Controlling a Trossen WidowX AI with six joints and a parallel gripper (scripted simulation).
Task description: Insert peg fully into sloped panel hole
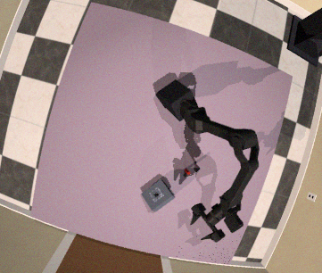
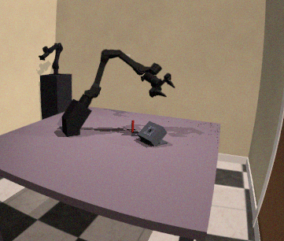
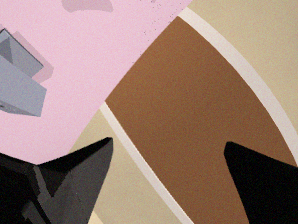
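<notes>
We take the sloped panel block (image 2: 152, 133) as our landmark and read outward from it in the exterior view. It sits on the lilac worktop (image 2: 99, 165), its tilted grey face carrying a small dark hole (image 2: 150, 130); in the top view the hole (image 1: 158, 194) is a faint mark, so we can't say how snug the fit will be.

Just beside the block, toward the arm's base, the red peg (image 2: 132, 125) stands upright on the worktop, apart from the panel and untouched. From above it shows only as a red dot (image 1: 186, 171).

High above the block, and past it toward the worktop's edge, hangs the hand (image 2: 163, 87) with its fingers spread wide and nothing between them. The wrist camera confirms this: only a brown door, its pale frame and the wall show between the dark fingertips.

Beyond the peg stands the arm's dark base (image 2: 75, 117).

The risks, as we judge them: a descent slightly off line could knock over the slender upright peg, and a skewed grasp could jam it at the hole's rim, since the slope demands a matching tilt.
</notes>
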